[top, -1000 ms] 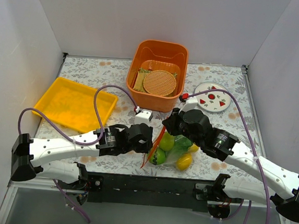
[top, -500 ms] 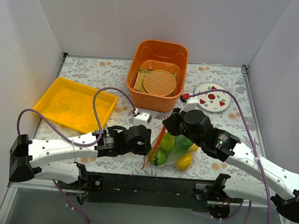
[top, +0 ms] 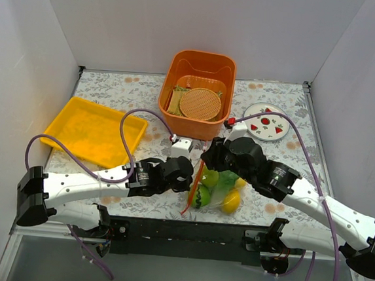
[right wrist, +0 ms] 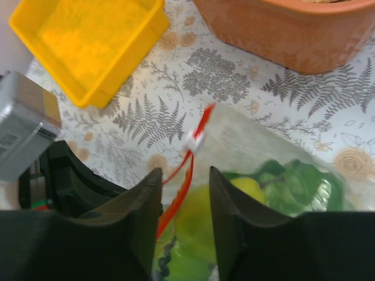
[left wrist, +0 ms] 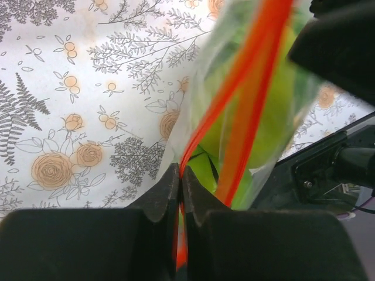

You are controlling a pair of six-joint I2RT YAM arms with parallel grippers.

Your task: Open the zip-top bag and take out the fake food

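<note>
The zip-top bag lies at the near middle of the table with its orange-red zip strip on its left side. It holds fake food: green limes, a yellow lemon and a leafy green piece. My left gripper is shut on the zip strip, pinched between its fingertips. My right gripper is open above the bag's far end. In the right wrist view the strip and its white slider show between the fingers, untouched.
An orange bin with tan woven discs stands at the back middle. A yellow tray sits at the left and a white plate with red marks at the back right. The two arms crowd the bag from both sides.
My left gripper has shifted a little to the right with the zip strip in it. My right gripper has edged slightly left over the bag.
</note>
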